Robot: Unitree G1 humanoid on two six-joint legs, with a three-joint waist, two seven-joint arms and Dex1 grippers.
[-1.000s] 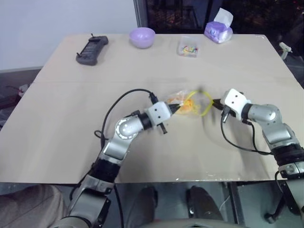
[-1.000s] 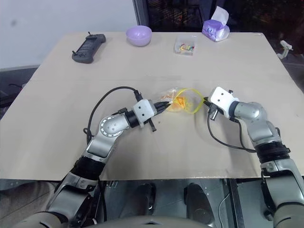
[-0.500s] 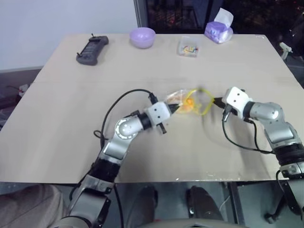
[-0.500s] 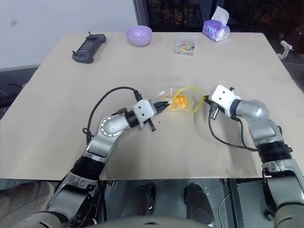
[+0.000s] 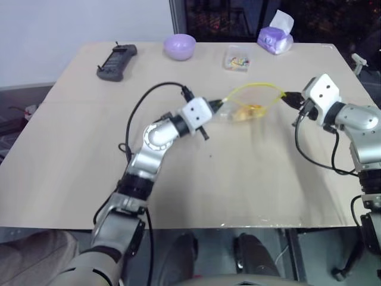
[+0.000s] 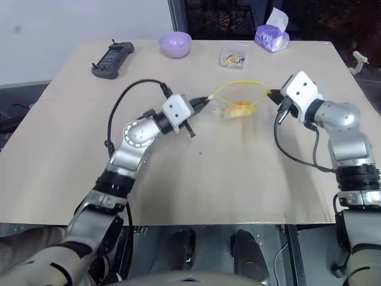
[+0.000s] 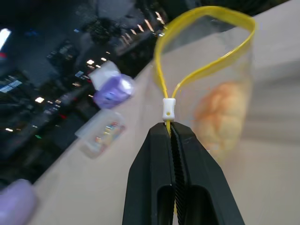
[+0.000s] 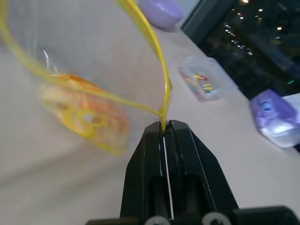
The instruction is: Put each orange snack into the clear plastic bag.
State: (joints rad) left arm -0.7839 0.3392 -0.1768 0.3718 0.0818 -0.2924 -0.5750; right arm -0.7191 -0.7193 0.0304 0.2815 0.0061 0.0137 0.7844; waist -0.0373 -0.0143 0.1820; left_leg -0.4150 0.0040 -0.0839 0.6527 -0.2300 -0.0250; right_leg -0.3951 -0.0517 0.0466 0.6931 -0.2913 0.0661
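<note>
Clearly both grippers, left (image 7: 171, 129) and right (image 8: 164, 125), have their jaws pinching the clear plastic bag (image 5: 250, 101) by its seal strip, so a slipped pinch would drop the orange snack (image 5: 249, 112) onto the worktop (image 5: 238, 179).

Even indoor light; wrist views motion-blurred.

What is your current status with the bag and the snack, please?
Left gripper shut on the clear plastic bag at its yellow seal; right gripper shut on the opposite end. Orange snack inside the bag, hanging above the table. Nothing in the way.
</note>
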